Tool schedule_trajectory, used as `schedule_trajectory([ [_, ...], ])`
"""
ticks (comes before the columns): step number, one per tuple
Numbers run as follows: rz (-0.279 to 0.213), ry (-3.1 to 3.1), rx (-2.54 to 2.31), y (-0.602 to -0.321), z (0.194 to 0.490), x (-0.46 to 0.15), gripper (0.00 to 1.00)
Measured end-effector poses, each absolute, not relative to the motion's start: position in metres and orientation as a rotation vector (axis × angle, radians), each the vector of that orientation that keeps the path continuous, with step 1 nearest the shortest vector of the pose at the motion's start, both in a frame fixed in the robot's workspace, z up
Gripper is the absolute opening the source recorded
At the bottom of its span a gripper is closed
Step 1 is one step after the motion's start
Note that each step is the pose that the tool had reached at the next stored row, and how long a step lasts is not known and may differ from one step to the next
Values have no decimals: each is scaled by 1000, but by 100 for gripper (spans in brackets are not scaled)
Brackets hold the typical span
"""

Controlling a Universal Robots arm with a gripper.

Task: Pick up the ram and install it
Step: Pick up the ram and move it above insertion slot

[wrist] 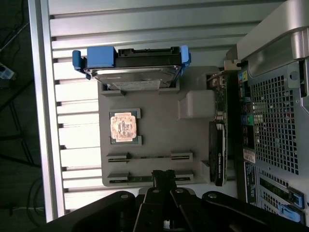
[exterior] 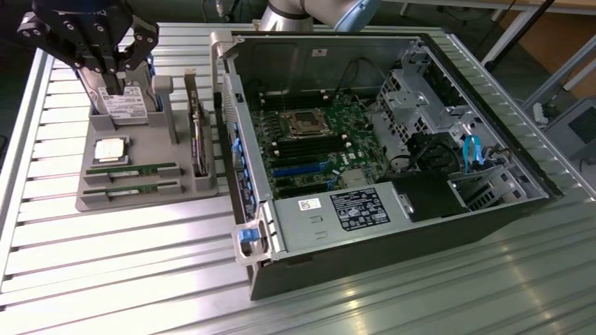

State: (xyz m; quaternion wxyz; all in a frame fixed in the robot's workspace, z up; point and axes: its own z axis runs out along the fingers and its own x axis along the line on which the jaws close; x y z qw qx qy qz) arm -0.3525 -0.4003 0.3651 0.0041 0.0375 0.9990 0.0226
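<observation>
Two green ram sticks lie side by side in slots of the grey parts holder [exterior: 186, 183]: one ram [exterior: 130, 169] and a second ram [exterior: 130, 188]. In the wrist view they appear edge-on, one ram [wrist: 149, 156] and the other ram [wrist: 137, 179]. My gripper [exterior: 114, 84] hangs shut and holds nothing, high above the holder on the sticks' side of the hard drive [exterior: 121, 106], well clear of the sticks. In the wrist view my gripper [wrist: 164, 177] has its fingertips pressed together, in line with the nearer stick.
The holder also carries a square silver processor [exterior: 110, 149] and a dark expansion card [exterior: 197, 132] standing on edge. The open computer case [exterior: 465, 230] lies at the exterior view's right, with its motherboard [exterior: 322, 143] exposed. Ribbed metal tabletop [exterior: 121, 265] surrounds them.
</observation>
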Motion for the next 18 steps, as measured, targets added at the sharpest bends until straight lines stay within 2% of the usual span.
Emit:
schedule_trajectory([
  [12, 71, 3131, 109, -400, 365, -353, 9],
  [18, 71, 3134, -85, -400, 365, -352, 9],
])
